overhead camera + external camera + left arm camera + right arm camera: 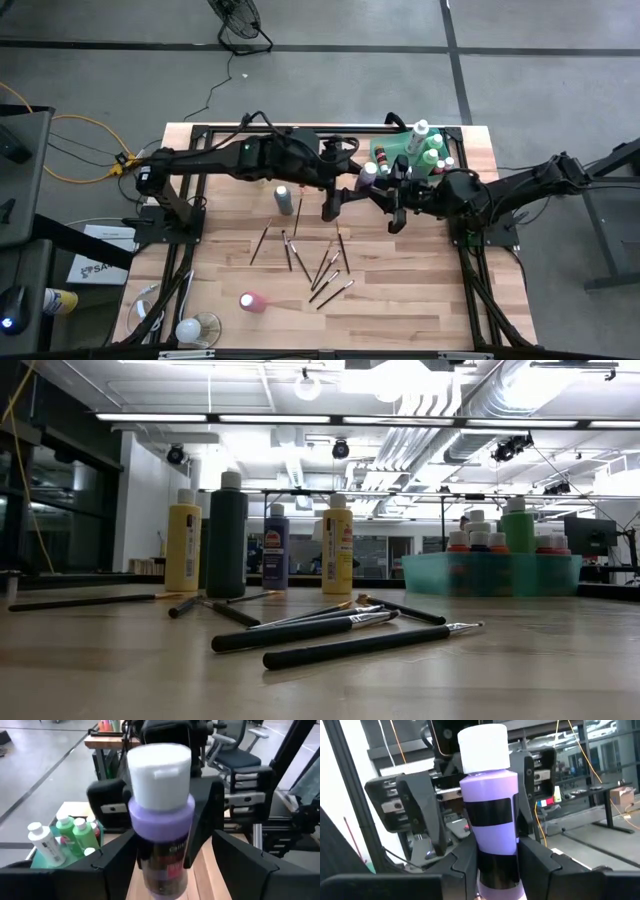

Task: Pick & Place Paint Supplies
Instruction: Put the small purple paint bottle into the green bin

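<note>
- The right tool [497, 865] grips a purple paint bottle [492, 815] with a white cap; its dark fingers [540, 862] press the bottle's lower body on both sides and hold it upright.
- The left tool [165, 865] faces it with its fingers [245, 860] spread on either side of the same bottle [162, 815], apart from its sides.
- From above, both tools [385, 200] meet over the table [420, 300], just beside the translucent green tray [385, 150].
- The tray holds several capped bottles [428, 148], green and white among them.
- A grey bottle [283, 198] stands near the left arm.
- Dark-handled paintbrushes [325, 270] lie scattered at mid-table.
- A pink bottle [252, 301] stands upright nearer the front edge.
</note>
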You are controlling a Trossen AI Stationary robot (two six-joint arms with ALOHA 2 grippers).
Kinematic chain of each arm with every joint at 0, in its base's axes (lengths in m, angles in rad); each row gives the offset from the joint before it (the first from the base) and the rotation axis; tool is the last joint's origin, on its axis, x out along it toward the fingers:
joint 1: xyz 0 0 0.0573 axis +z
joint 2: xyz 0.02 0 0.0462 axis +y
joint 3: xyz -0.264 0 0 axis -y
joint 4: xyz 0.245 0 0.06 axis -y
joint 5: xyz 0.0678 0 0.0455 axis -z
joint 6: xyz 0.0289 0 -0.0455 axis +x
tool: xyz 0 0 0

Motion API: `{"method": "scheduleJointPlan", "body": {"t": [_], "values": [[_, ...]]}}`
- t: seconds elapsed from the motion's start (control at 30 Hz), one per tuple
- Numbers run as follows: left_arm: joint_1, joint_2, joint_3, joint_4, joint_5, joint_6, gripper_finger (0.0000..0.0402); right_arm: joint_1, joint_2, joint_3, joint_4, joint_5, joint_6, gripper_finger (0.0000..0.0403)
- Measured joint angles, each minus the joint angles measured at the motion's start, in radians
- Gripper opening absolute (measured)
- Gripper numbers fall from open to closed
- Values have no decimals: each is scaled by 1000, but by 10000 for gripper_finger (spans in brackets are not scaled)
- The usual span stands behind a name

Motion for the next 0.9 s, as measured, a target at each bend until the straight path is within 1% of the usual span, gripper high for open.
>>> {"method": "scheduleJointPlan", "body": {"t": [0.1,0.23,0.33,0.53,0.6,0.67,0.9], "values": [[0,22,5,56,2,-1,251,0,0,0,5,-1,-7,105],[0,36,1,76,12,-3,239,0,0,0,5,-1,-7,105],[0,39,2,76,26,-3,217,1,0,0,4,-4,-8,105],[0,39,2,75,42,-6,159,2,0,0,0,-19,-13,105],[0,39,2,75,59,-8,146,2,0,0,-5,-21,-14,105],[0,39,2,75,80,-12,141,2,0,0,-13,-25,-15,105],[0,39,2,78,81,-10,140,2,0,0,-17,-31,-19,105]]}}
